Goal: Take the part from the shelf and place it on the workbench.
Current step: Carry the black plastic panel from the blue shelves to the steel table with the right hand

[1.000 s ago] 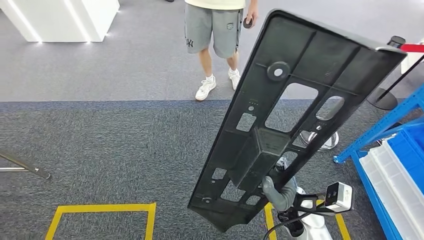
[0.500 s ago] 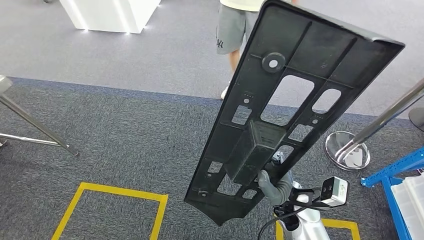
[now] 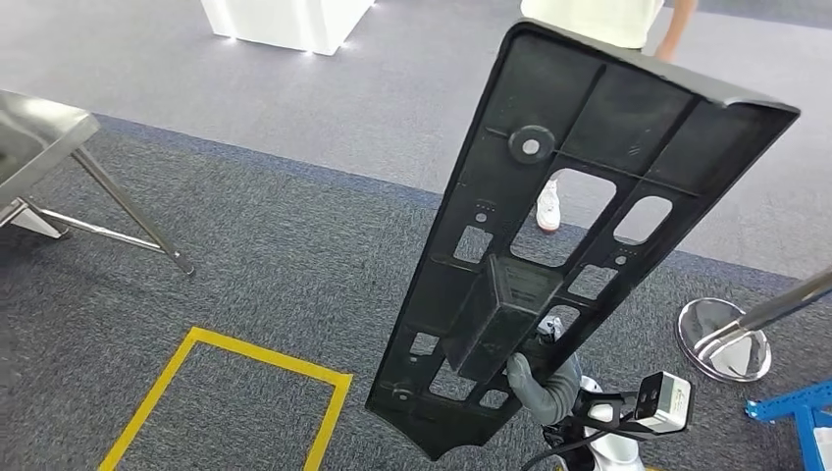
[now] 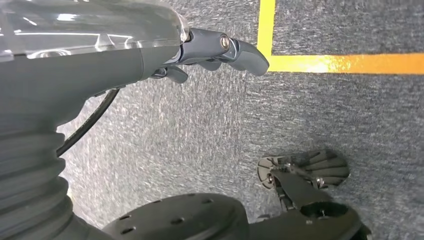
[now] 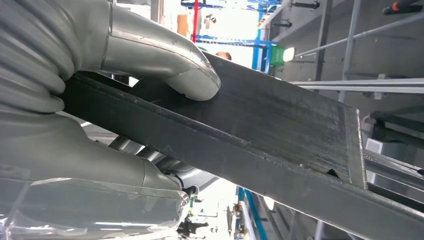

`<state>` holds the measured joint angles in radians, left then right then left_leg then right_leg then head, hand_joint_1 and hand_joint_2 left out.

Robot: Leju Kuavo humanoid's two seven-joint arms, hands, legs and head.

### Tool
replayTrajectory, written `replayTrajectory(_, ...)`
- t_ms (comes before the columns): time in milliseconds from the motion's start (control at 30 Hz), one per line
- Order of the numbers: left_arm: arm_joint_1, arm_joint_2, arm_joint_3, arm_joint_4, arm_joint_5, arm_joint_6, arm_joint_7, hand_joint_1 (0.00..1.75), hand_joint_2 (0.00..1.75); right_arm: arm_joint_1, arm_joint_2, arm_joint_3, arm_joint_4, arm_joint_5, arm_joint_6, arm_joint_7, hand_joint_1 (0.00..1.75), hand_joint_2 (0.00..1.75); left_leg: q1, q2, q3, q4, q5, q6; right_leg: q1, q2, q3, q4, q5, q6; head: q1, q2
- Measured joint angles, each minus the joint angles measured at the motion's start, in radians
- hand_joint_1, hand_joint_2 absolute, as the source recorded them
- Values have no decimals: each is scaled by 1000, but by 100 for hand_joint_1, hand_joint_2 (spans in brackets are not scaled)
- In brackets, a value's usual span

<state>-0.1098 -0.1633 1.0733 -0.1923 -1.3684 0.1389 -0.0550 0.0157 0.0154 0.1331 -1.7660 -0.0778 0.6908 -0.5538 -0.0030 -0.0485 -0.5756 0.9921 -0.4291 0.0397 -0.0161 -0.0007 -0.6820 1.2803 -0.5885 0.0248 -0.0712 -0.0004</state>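
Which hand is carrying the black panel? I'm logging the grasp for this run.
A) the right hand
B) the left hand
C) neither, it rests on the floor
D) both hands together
A: the right hand grips the black panel near its lower end and holds it above the carpet, while the left hand hangs with nothing in it.

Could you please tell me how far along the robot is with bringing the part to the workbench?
Done: the black part is off the shelf. In hand: the right hand grips it near its lower end, raised over grey carpet; the left hand holds nothing. Left: placing it on a workbench, possibly the metal table at the left edge.
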Motion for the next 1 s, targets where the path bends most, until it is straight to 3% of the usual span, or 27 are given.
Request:
replayTrajectory(33,0,0,0,0,0,2,-5,0,175,1,0,0,-4,1,0,0,175,175,2,-13,0,5,-2,-3,-5,4,22,-52,38,4,0,0)
replayTrajectory(100,-3,0,0,0,1,5,-20,0,175,2,0,0,-13,3,-2,2,175,175,6,-37,-6,22,-10,-15,-16,44,81,-184,97,10,0,0)
replayTrajectory(167,-7,1,0,0,3,7,-37,0,175,7,0,-2,-21,3,-3,5,175,175,6,-58,-19,35,-14,-29,-19,75,104,-241,108,6,0,0)
replayTrajectory(233,-9,1,1,0,2,7,-54,0,175,12,0,-3,-27,0,-4,9,175,175,9,-76,-27,35,-11,-41,-16,61,103,-241,107,-9,0,0)
replayTrajectory(267,-9,2,1,0,1,6,-60,0,175,14,0,-4,-30,-3,-4,11,175,175,10,-73,-29,39,-14,-45,-15,51,105,-243,108,-16,0,0)
replayTrajectory(333,-13,2,1,0,-1,4,-65,0,175,17,1,-4,-35,-14,-4,18,175,175,10,-30,-55,95,-48,-54,-15,25,109,-247,108,-30,0,0)
replayTrajectory(400,-17,0,0,0,-4,2,-64,0,175,24,1,-10,-38,-32,-8,34,175,175,11,24,-116,224,-113,-61,-9,-3,110,-248,106,-37,0,0)
replayTrajectory(467,-18,-3,0,0,-6,1,-58,0,175,27,1,-18,-40,-48,-14,57,175,175,13,39,-162,322,-147,-63,-3,-32,111,-248,103,-40,0,0)
replayTrajectory(500,-18,-5,0,0,-7,1,-54,0,175,27,1,-22,-43,-54,-16,69,175,175,14,42,-158,318,-136,-62,-2,-45,112,-247,102,-40,0,0)
replayTrajectory(533,-17,-6,0,0,-6,-1,-49,0,175,26,1,-25,-47,-61,-16,79,175,175,13,47,-132,274,-108,-59,0,-57,115,-247,100,-40,0,0)
replayTrajectory(567,-15,-7,0,0,-5,-3,-44,0,175,24,1,-29,-52,-70,-15,89,175,175,11,62,-92,200,-74,-53,1,-68,118,-247,98,-38,0,0)
replayTrajectory(633,-10,-7,1,0,-2,-9,-33,0,175,17,1,-34,-58,-95,-10,103,175,175,1,100,-27,76,-36,-38,5,-86,123,-248,94,-32,0,0)
replayTrajectory(667,-9,-8,1,0,-1,-12,-29,0,175,12,1,-36,-60,-107,-6,108,175,175,-5,111,-14,47,-31,-32,7,-94,124,-248,93,-27,0,0)
replayTrajectory(733,-4,-9,1,0,2,-15,-21,0,175,0,0,-39,-61,-125,0,118,175,175,-11,97,-17,36,-30,-23,8,-112,128,-253,93,-17,0,0)
replayTrajectory(767,0,-9,1,0,5,-16,-18,0,175,-7,0,-39,-61,-132,2,123,175,175,-9,86,-14,29,-26,-19,6,-110,131,-253,91,-11,0,0)
replayTrajectory(833,2,-11,2,0,13,-14,-17,0,175,-22,-2,-39,-59,-146,8,132,175,175,-3,65,-5,12,-16,-8,3,-68,118,-217,63,-3,0,0)
replayTrajectory(900,1,-14,4,0,16,-10,-16,0,175,-41,-7,-39,-48,-159,16,139,175,175,0,45,-2,6,-11,-1,1,-16,62,-102,4,-1,0,0)
replayTrajectory(933,1,-15,4,0,15,-6,-15,0,175,-49,-10,-39,-40,-164,18,141,175,175,-1,32,-2,7,-10,0,0,-6,27,-36,-21,0,0,0)
replayTrajectory(967,1,-16,5,0,14,-4,-15,0,175,-56,-14,-39,-30,-167,19,143,175,175,-1,18,-2,8,-10,0,0,-3,1,10,-29,1,0,0)
replayTrajectory(1000,1,-16,5,0,13,-2,-15,0,175,-61,-16,-39,-21,-169,19,144,175,175,-1,3,-2,10,-11,0,-1,-2,-8,19,-17,2,0,0)
